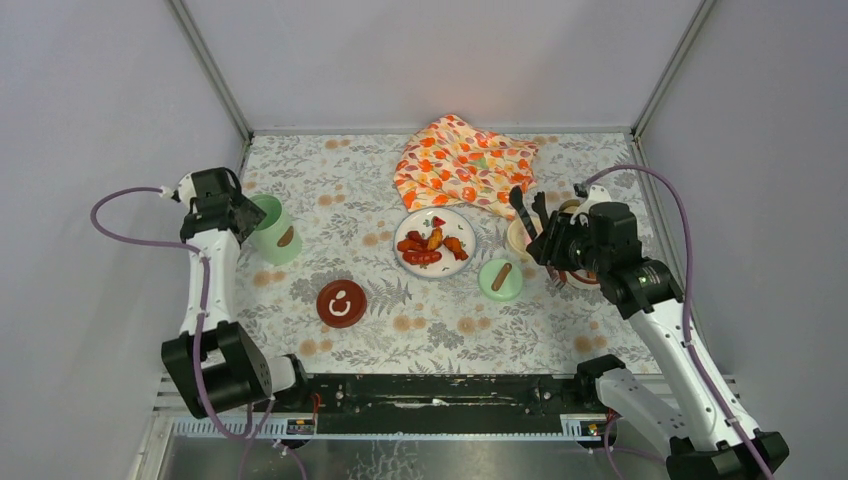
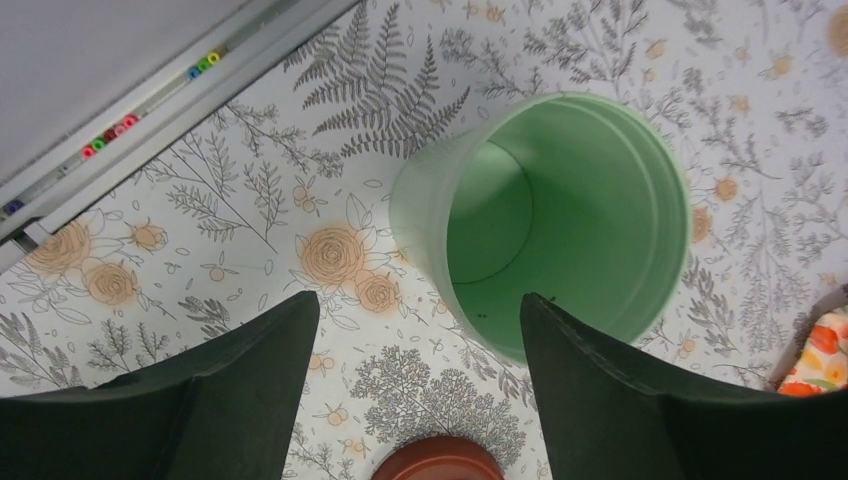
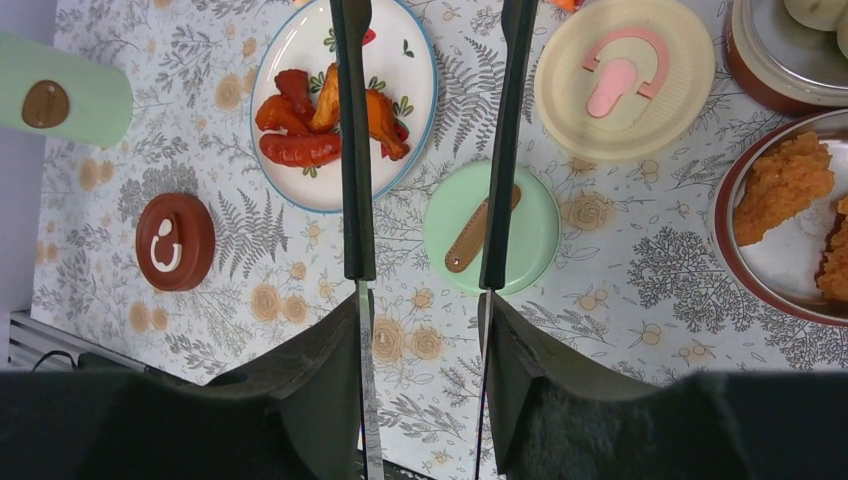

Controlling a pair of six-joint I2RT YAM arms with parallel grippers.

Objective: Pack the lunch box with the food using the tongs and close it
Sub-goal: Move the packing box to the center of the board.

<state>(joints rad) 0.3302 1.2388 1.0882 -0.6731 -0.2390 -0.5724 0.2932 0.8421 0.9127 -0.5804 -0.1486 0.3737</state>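
**Insp. A:** Site: floral-print table, grey walls round it. Lunch box location?

**Insp. B:** Split in 3. Mint-green pot far left, upright, open, looks empty inside. Two steel bowls far right: chunk bowl w/ fried chunks, ball bowl w/ pale balls. All lids off, flat on the table: green lid, cream lid, dark red lid.

**A:** Food outstanding?

**B:** Orange-red pcs on white plate, centre.

**A:** Tongs? Pincers?

**B:** Right gripper clamped on tongs, fingers outside both arms, arms part-squeezed w/ a gap. Tips out of wrist view; top view shows nothing in them. Left gripper: jaws apart, nothing between, just beside the mint pot.

**A:** Hazards?

**B:** (1) Tall pot may tip if a left finger clips its rim. (2) Thin tong arms may twist or slip in the grip under load. (3) Pcs may drop on the carry from plate to pot, under half the table width. (4) Lids lie well apart from their pots, so a mismatch is poss. at closing.
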